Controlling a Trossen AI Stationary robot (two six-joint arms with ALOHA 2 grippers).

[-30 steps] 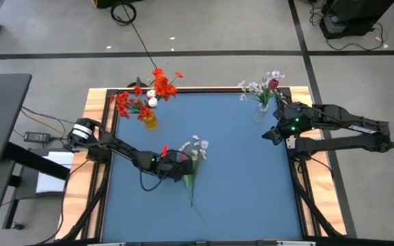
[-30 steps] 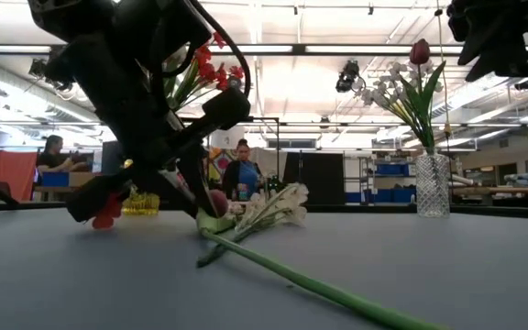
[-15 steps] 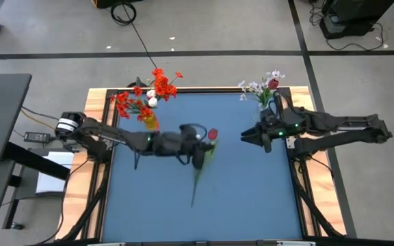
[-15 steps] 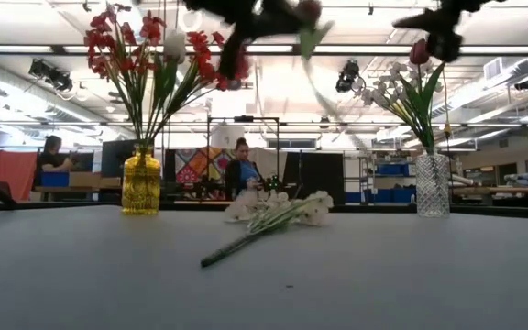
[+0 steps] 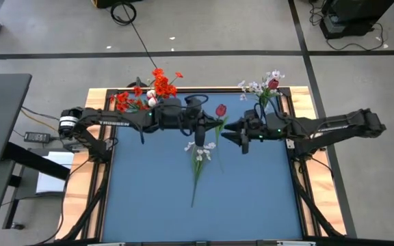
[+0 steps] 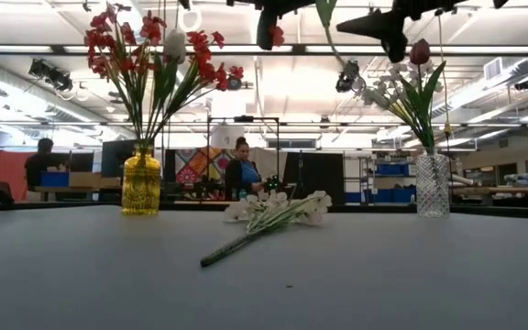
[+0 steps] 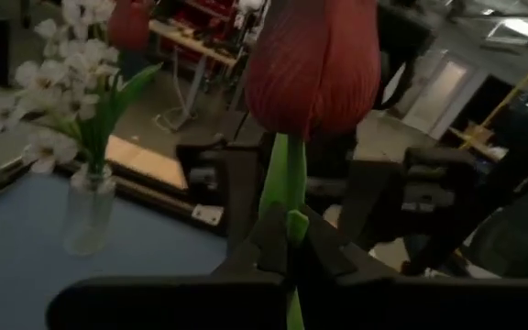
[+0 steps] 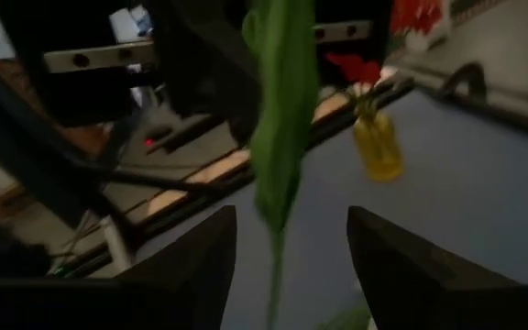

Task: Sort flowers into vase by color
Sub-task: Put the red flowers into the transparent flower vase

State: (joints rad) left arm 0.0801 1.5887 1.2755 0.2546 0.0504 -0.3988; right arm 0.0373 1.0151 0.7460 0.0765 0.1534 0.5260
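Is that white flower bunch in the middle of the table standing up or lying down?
Lying down. The white flower bunch rests flat on the blue table, stem stretched along the surface, outside both vases; the low view shows blooms and stem touching the tabletop.

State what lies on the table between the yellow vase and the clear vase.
In the low view, one white flower lies between the yellow vase and the clear vase.

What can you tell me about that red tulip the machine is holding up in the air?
The red tulip looks artificial: a closed, ribbed, fabric-like bloom on a thin green stem with a long leaf. The left tool is shut on the stem just below the bloom, holding it high above the blue table. The right tool, open, faces it closely.
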